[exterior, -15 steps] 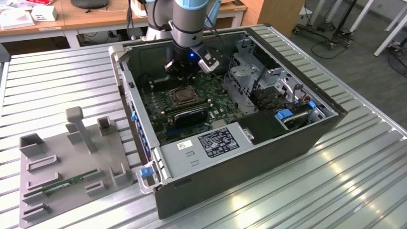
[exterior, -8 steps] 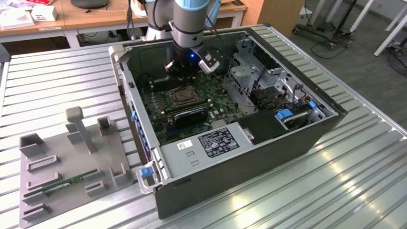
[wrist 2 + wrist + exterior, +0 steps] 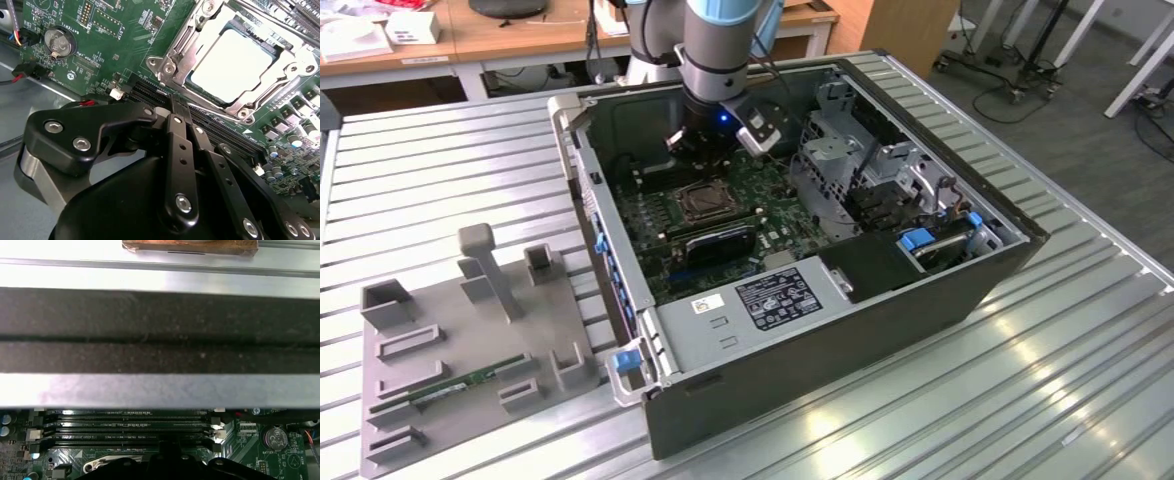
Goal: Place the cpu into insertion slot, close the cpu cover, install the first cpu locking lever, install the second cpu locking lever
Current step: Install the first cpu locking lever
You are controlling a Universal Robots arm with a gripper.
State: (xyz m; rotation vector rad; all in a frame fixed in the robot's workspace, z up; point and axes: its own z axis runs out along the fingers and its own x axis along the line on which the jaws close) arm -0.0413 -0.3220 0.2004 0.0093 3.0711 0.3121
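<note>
The small flat square cpu with a silvery-grey top [image 3: 232,65] lies in its slot on the green board [image 3: 100,45]. The thin silver metal cpu cover with a square hole [image 3: 180,47] lies flat around it, and the chip's top shows through the hole. Just beside the cover run long black memory slots [image 3: 150,92]. The black gripper [image 3: 172,104] hangs over these slots, near the cover but not touching the chip. Its two fingers are pressed together with nothing between them. A round silver battery [image 3: 59,41] sits farther off on the board. In the exterior view, the gripper [image 3: 707,150] is down inside the open dark computer case [image 3: 881,310], which rests on a ribbed metal table [image 3: 987,400]. A grey tray [image 3: 454,380] lies on the exterior view's left.
</note>
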